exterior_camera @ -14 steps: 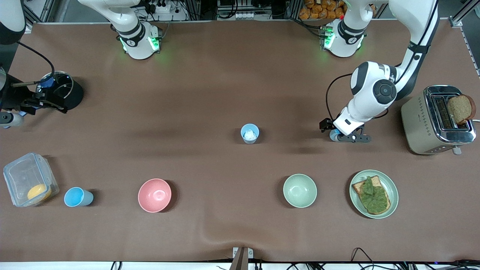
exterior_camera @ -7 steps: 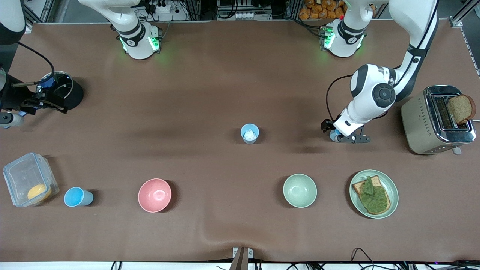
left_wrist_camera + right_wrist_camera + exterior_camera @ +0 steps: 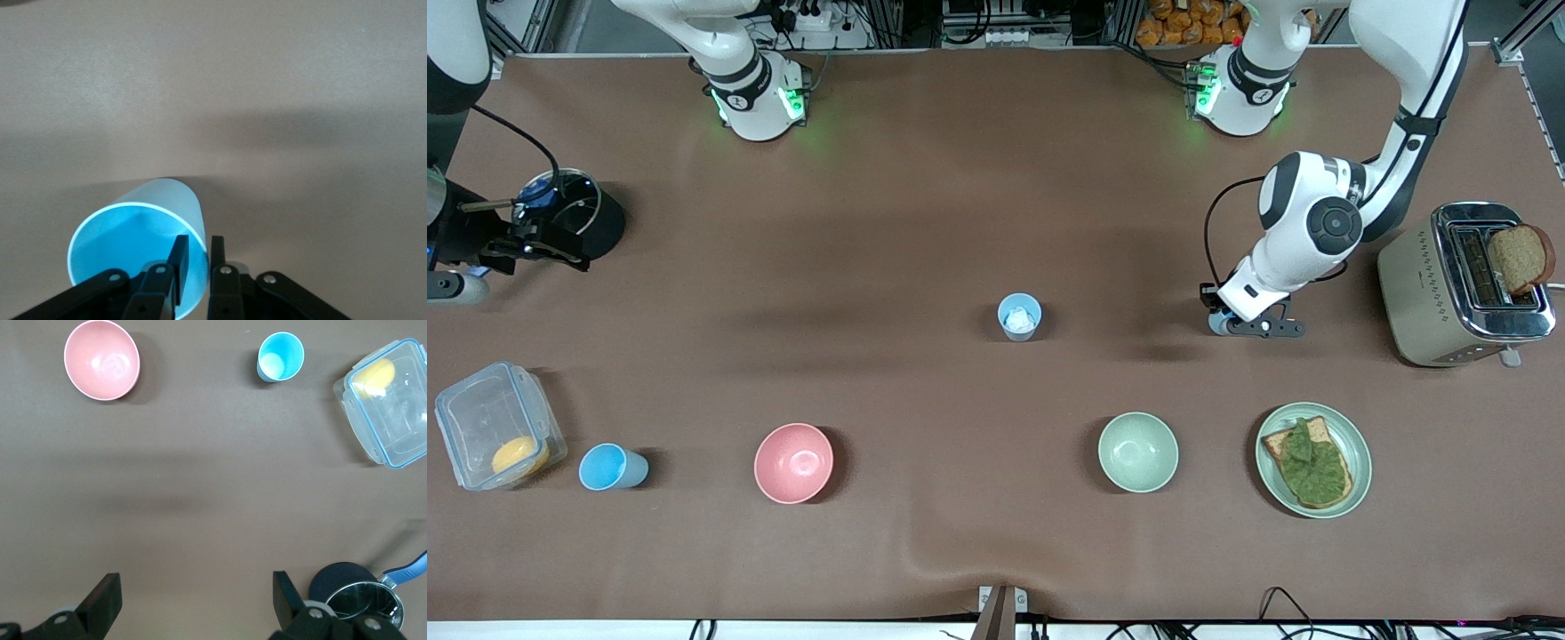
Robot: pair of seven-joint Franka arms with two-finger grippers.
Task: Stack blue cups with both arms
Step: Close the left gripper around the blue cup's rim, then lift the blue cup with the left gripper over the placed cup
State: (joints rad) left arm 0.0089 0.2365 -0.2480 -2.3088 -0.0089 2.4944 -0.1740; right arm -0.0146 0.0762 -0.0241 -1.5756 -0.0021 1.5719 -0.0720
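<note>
Three blue cups stand upright, mouths up. One sits under the left gripper (image 3: 197, 243), whose fingers are pinched on the wall of this gripped cup (image 3: 133, 233), one inside the rim and one outside. On the front view's clock face, the pale blue cup (image 3: 1019, 316) at mid-table lies at nine o'clock from that grip. The sky-blue cup (image 3: 609, 467) lies at about five o'clock from the right gripper (image 3: 193, 597), which waits with fingers spread above the table beside one black pot (image 3: 583, 218). Two bowls, pink (image 3: 793, 462) and pale green (image 3: 1137, 452), are not involved.
</note>
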